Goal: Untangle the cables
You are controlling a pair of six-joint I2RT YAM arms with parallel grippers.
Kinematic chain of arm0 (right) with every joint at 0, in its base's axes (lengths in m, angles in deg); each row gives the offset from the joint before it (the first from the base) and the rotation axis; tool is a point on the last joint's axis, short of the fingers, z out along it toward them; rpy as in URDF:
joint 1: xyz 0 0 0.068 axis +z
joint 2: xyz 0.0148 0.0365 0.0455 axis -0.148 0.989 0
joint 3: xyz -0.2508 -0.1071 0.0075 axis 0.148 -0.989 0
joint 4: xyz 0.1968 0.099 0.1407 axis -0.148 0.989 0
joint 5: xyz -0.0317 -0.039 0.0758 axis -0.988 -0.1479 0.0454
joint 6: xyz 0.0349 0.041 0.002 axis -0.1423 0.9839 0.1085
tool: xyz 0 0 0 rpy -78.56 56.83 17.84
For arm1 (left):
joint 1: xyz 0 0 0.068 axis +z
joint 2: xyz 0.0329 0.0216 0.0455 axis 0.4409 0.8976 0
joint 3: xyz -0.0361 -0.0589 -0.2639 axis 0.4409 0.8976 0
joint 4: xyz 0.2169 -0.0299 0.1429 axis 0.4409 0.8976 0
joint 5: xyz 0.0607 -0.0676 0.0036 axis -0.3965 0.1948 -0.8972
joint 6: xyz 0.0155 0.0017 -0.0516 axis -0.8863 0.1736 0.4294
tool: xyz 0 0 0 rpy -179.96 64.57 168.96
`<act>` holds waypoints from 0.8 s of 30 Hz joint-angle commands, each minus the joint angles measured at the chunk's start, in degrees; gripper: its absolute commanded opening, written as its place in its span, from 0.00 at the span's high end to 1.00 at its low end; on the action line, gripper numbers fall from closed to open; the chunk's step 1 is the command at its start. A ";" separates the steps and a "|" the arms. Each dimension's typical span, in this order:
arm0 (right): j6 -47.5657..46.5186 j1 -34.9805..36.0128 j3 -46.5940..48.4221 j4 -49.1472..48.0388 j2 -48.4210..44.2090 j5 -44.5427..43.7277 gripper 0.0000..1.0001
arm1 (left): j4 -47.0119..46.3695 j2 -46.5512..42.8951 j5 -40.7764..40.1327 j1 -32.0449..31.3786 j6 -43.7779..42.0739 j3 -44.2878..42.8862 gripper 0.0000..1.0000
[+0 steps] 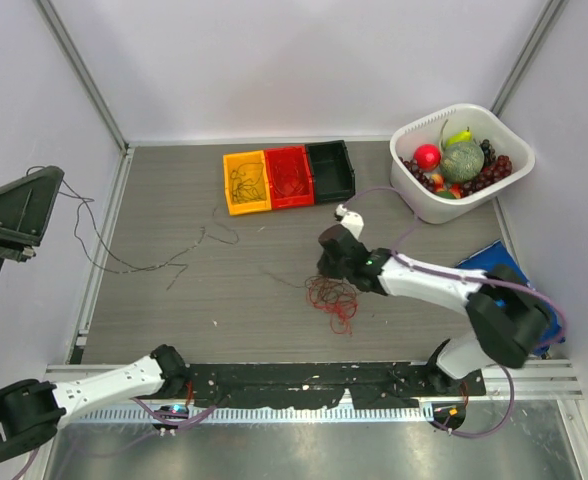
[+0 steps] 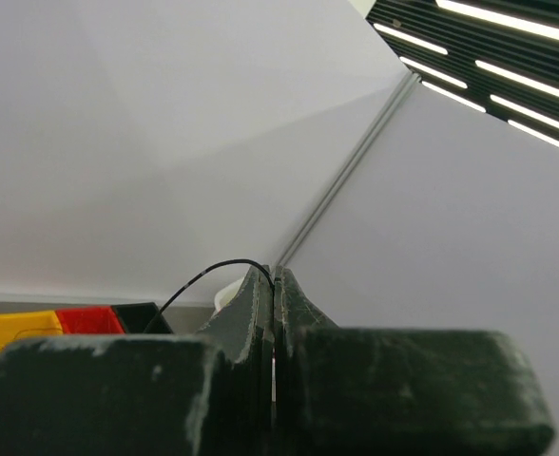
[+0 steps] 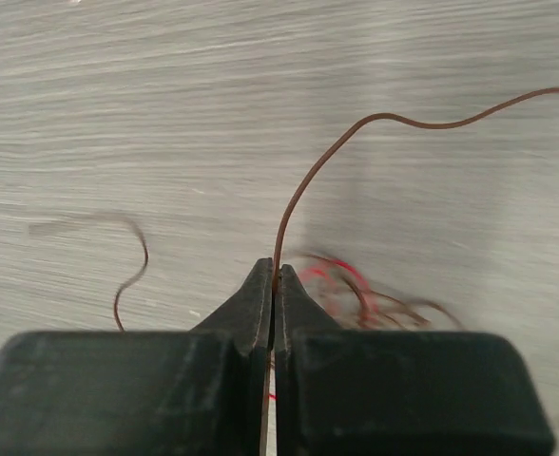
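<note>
The right gripper pinches a thin brown wire between closed tips. From there the wire arcs up and rightward. Blurred red wires lie just right of the gripper, and a loose brown strand lies left of it.

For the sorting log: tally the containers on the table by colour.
Yellow bin: 1
Red bin: 1
Black bin: 1
White basket: 1
Total: 4
</note>
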 commanded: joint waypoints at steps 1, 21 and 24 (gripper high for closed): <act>-6.84 0.18 -6.68 15.08 -10.53 -15.44 0.99 | -3.33 0.58 -3.28 -0.14 -2.56 3.51 1.00; -13.43 1.76 -5.90 30.39 -43.85 -2.26 0.40 | -13.80 1.63 -12.60 0.29 19.03 59.73 1.00; -13.69 1.76 -5.29 29.16 -43.34 -2.61 0.39 | -12.39 2.16 -7.43 0.30 26.60 67.91 1.00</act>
